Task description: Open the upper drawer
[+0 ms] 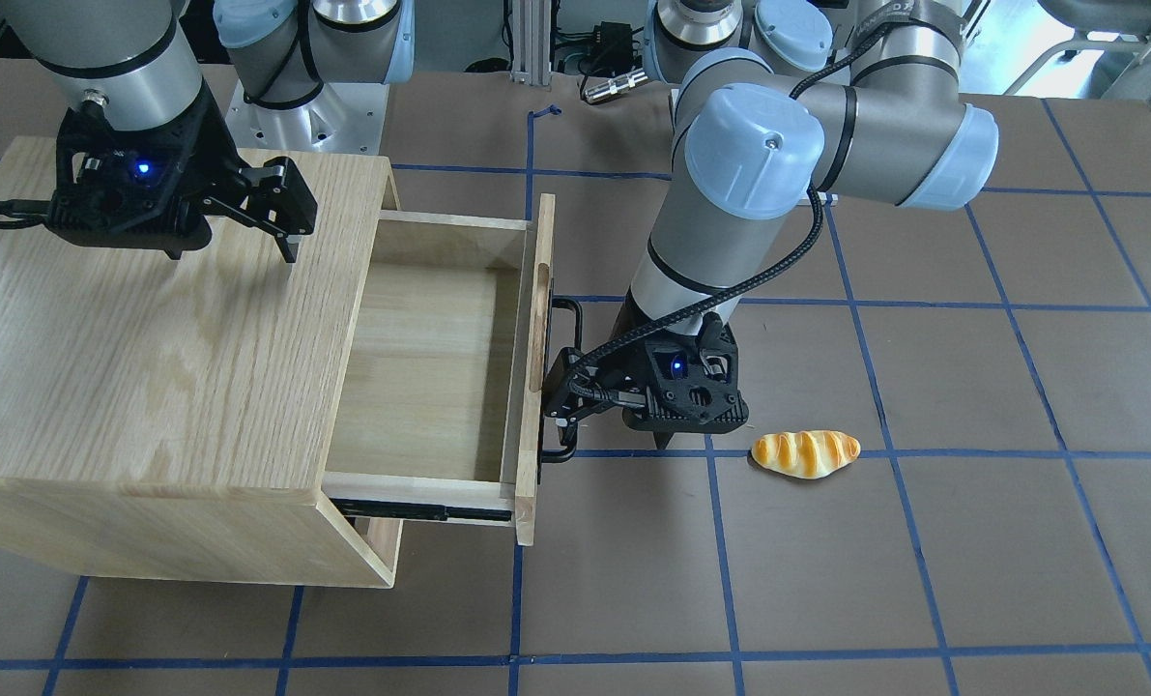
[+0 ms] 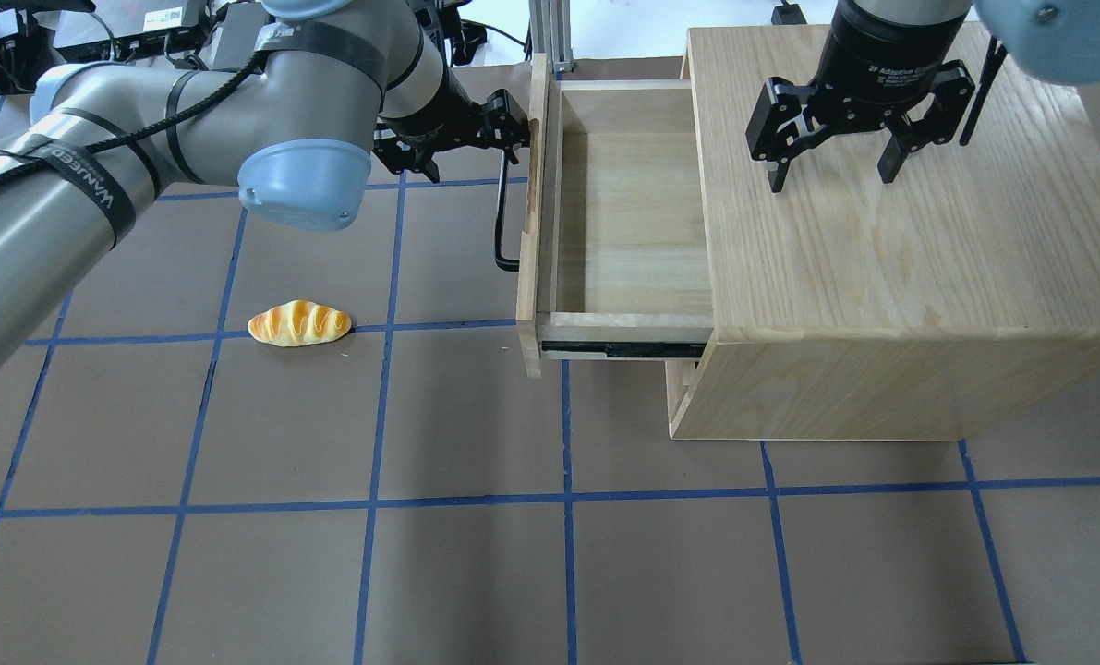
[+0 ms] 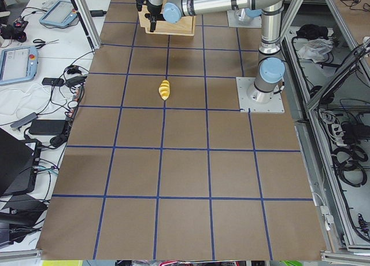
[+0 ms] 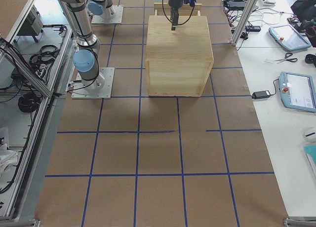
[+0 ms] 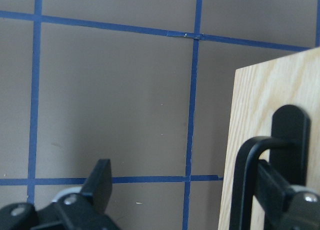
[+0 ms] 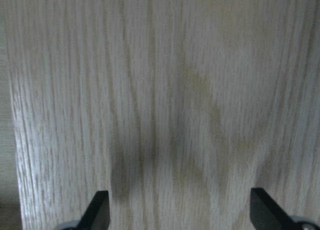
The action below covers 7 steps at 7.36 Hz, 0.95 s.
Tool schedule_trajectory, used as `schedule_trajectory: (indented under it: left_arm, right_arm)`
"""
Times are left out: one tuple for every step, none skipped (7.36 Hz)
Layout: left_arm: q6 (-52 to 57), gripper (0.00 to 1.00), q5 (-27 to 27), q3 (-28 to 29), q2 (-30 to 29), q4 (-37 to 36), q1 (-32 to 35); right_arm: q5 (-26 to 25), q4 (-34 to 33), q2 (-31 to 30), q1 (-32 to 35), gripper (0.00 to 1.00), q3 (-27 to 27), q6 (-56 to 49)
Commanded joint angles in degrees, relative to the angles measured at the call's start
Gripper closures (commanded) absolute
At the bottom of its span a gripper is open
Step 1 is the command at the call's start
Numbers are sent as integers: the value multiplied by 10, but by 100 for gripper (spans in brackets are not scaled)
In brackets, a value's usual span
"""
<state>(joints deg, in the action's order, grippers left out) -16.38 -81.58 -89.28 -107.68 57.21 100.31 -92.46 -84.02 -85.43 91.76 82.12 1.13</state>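
Note:
The upper drawer (image 1: 430, 367) is a shallow light-oak drawer, pulled well out of the oak cabinet (image 1: 130, 348), and its inside is bare. Its black side rail shows. The black bar handle (image 1: 567, 309) sits on the front panel (image 2: 529, 231). My left gripper (image 1: 561, 411) is open at one end of the handle. In the left wrist view (image 5: 200, 185) the handle's end (image 5: 250, 160) lies just inside one finger, with no clamping. My right gripper (image 2: 831, 180) is open, fingers pointing down at the cabinet top (image 6: 165, 90).
A toy bread roll (image 1: 805, 452) lies on the brown mat beside the left arm; it also shows in the overhead view (image 2: 298, 323). The cabinet (image 4: 177, 54) stands at the left in the front view. Blue tape lines grid the mat.

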Motion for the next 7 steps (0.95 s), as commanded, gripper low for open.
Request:
schedule_trajectory:
  left_arm:
    - [0,0,-1,1,1,0,-1]
    - [0,0,-1,2,7,12,-1]
    - [0,0,0,2,19,29,0]
    - [-1,0,0,9,37,59,1]
    - [-1,0,-1,30,50,112,0]
    - [1,0,-2,51,62,168,-4]
    - [29,0,-13,70,73,215,-23]
  right_arm:
    - [0,0,0,0,0,0,-1]
    - [0,0,0,0,0,1,0]
    - [0,0,0,0,0,0,-1]
    - [0,0,0,0,0,0,0]
    - [0,0,0,0,0,0,-1]
    - [0,0,0,0,0,0,0]
    - [0,0,0,0,0,1,-1]
